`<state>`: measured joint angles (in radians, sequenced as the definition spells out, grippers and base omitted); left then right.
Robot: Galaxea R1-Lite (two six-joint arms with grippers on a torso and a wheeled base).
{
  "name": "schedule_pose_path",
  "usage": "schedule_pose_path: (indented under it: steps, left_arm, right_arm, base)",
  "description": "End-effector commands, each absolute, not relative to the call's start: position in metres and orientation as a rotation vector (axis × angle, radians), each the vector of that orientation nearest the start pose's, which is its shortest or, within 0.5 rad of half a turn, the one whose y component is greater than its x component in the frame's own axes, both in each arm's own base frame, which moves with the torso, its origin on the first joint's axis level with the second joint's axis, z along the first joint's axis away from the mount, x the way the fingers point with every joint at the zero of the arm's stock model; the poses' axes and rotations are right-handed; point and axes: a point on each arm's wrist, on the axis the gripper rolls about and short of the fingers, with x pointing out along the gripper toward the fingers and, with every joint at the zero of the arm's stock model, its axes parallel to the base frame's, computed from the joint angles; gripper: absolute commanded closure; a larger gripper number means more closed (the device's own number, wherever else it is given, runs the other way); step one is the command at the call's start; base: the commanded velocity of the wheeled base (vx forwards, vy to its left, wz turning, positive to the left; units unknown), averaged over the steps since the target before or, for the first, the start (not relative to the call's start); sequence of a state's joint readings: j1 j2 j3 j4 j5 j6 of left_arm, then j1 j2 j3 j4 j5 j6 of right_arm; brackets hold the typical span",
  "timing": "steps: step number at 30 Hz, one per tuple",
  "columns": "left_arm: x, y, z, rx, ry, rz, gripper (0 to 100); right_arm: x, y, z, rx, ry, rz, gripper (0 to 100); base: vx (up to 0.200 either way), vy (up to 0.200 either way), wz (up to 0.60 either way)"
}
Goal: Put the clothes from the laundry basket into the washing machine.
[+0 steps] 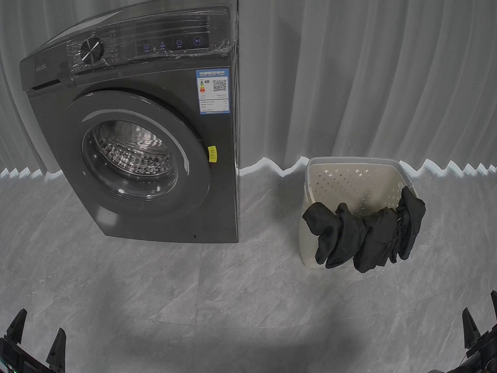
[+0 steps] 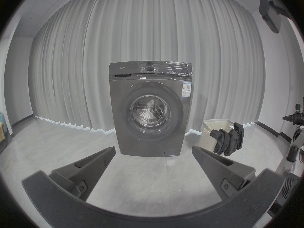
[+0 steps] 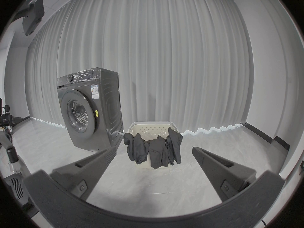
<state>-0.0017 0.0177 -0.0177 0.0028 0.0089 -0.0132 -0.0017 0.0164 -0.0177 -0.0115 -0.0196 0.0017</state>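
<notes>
A dark grey washing machine (image 1: 150, 125) stands on the floor at the left, its round door (image 1: 135, 154) shut over the drum. To its right sits a pale laundry basket (image 1: 357, 180) with dark clothes (image 1: 367, 231) draped over its front rim. My left gripper (image 1: 37, 330) is low at the bottom left corner, open and holding nothing, far from the machine. My right gripper (image 1: 481, 314) is at the bottom right corner, open and holding nothing, well short of the basket. The left wrist view faces the washing machine (image 2: 150, 108); the right wrist view faces the clothes (image 3: 155, 148) and basket (image 3: 152, 129).
Pale curtains (image 1: 362, 68) hang behind the machine and basket. Grey marble-patterned floor (image 1: 207, 296) stretches between me and both things, with open room in front. A gap of floor separates machine and basket.
</notes>
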Motion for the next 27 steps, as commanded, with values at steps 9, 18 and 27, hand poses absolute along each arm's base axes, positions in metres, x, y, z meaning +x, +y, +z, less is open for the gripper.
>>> schedule_pose_path:
  steps: [9,18,27]
  left_arm:
    - [-0.0229,0.0002,0.0756,-0.014,0.001,0.008,0]
    - [-0.0229,0.0002,0.0757,-0.014,0.0,0.008,0]
    - [-0.0229,0.0002,0.0757,-0.014,0.0,0.008,0]
  right_arm:
    - [-0.0228,-0.0004,0.0767,0.002,-0.012,-0.021,0]
    - [-0.0228,-0.0004,0.0767,0.002,-0.012,-0.021,0]
    - [-0.0228,-0.0004,0.0767,0.002,-0.012,-0.021,0]
  base:
    - [0.0,-0.2,0.0]
    - [0.0,-0.2,0.0]
    - [0.0,-0.2,0.0]
